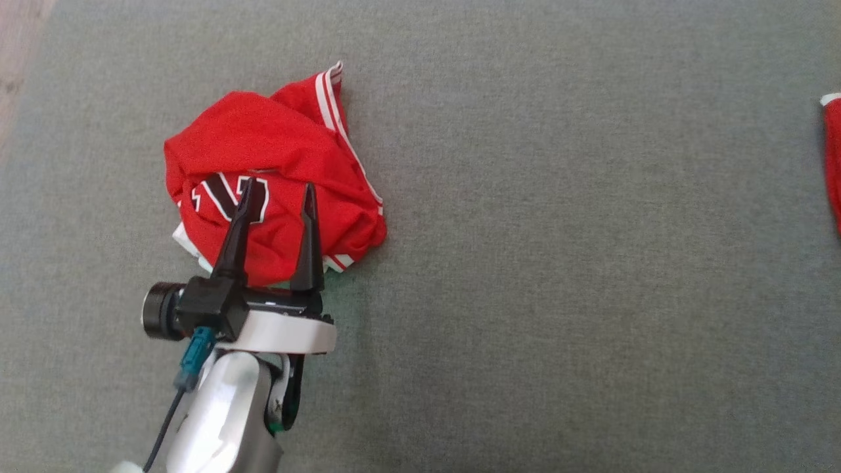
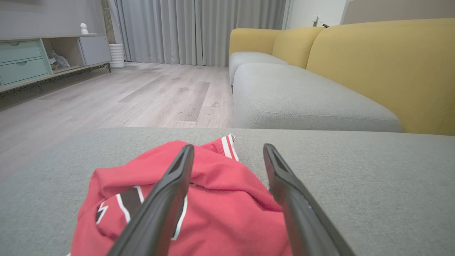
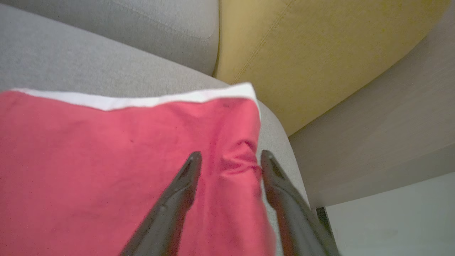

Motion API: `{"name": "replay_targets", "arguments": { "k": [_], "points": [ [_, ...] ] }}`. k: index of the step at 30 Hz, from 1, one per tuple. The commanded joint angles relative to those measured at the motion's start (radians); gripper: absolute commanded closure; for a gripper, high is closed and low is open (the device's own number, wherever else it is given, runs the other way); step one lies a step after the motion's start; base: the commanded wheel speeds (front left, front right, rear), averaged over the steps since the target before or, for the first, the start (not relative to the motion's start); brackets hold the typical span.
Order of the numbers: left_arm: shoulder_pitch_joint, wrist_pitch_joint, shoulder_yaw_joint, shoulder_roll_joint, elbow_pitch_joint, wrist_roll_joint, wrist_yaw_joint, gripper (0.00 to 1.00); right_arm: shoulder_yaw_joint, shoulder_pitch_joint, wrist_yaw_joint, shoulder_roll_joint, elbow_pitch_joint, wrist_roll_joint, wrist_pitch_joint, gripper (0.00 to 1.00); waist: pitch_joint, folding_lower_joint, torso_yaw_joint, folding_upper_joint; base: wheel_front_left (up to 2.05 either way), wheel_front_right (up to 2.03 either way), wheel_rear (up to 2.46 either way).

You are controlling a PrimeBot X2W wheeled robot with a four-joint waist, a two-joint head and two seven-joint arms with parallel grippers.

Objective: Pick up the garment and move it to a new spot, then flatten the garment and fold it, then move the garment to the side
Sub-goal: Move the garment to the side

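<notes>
The crumpled red jersey with white-striped trim and a black-and-white number (image 1: 263,131) lies bunched in a heap on the left part of the grey fabric seat cushion (image 1: 558,263). It looks light, soft and limp, probably a little slick, so I expect it to sag and spill open wherever I lift it. A pinch on a raised ridge or the striped hem seems the surest hold. My left pincer (image 1: 278,185) hovers over its near side, fingers wide apart, holding nothing. Well to the right, my right pincer (image 3: 231,154) has its fingers apart over a flat red cloth with a white edge (image 3: 106,160), seemingly unclamped.
</notes>
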Motion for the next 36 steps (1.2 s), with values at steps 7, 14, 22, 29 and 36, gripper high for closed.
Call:
{"name": "replay_targets", "arguments": {
  "k": [7,14,22,29,36],
  "points": [
    [0.008,-0.006,0.048,0.006,-0.023,0.012,-0.006,0.00,-0.082,-0.019,-0.001,0.077,-0.092,-0.068,-0.079,0.00,-0.095,-0.0001,-0.029,0.0000,0.00,0.00,0.00],
    [0.051,-0.006,0.045,0.006,-0.028,0.003,-0.008,0.00,-0.114,0.002,-0.001,0.295,-0.266,-0.044,-0.149,0.00,-0.231,-0.0001,-0.044,0.0000,0.00,0.00,0.00],
    [0.095,-0.006,0.050,0.006,-0.023,0.010,-0.014,0.00,-0.026,0.162,-0.001,0.540,-0.584,0.089,-0.181,0.00,-0.321,-0.0001,-0.046,0.0000,0.00,0.00,0.00],
    [0.114,-0.006,0.031,0.006,-0.006,0.004,-0.017,0.00,0.026,0.397,-0.001,0.616,-0.696,0.147,-0.193,0.00,-0.347,-0.0001,-0.029,0.0000,0.00,0.00,0.00],
    [0.168,-0.006,0.050,0.006,0.002,-0.006,0.000,0.00,0.048,0.587,-0.001,0.631,-0.743,0.207,-0.199,0.00,-0.351,-0.0001,-0.042,0.0000,0.00,0.00,0.00]
  ]
}}
